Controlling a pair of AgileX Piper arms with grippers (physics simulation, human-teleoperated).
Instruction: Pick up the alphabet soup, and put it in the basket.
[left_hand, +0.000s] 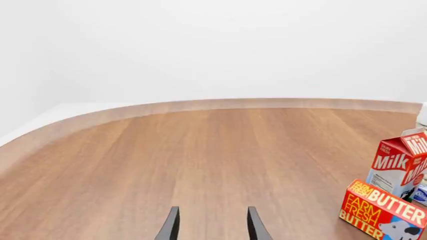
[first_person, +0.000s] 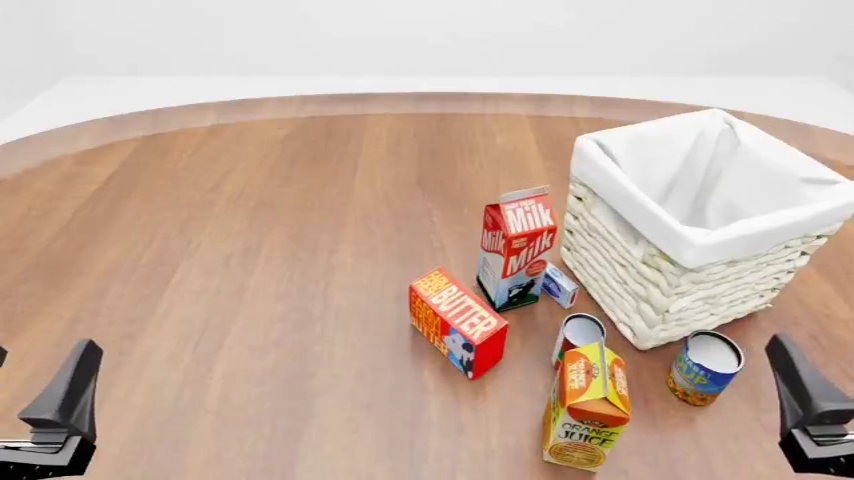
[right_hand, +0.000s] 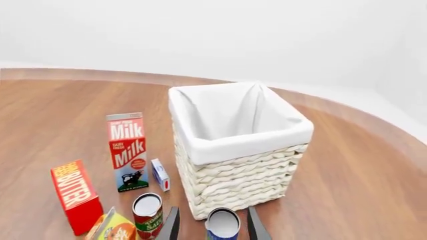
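step: nothing was picked up yet, I'd call it the approach stage
soup: the short blue-labelled alphabet soup can with the silvery flat top (first_person: 703, 368) stood upright on the wooden worktop (first_person: 254, 250), just beside the big cream woven basket with the white cloth liner (first_person: 694, 222), at its near corner
right gripper (right_hand: 212, 225): jaws spread open, the soup can showing between them in the wrist view, not touching as far as I could tell
left gripper (left_hand: 211, 224): jaws apart, empty, well away from the basket
next move: probably lower the right jaws around the can, close, lift over the rim
count: two cans (blue, red (first_person: 579, 338)), two cartons (milk (first_person: 517, 247), orange juice (first_person: 587, 404)), one butter box (first_person: 457, 321), one small white box (first_person: 559, 285), one basket
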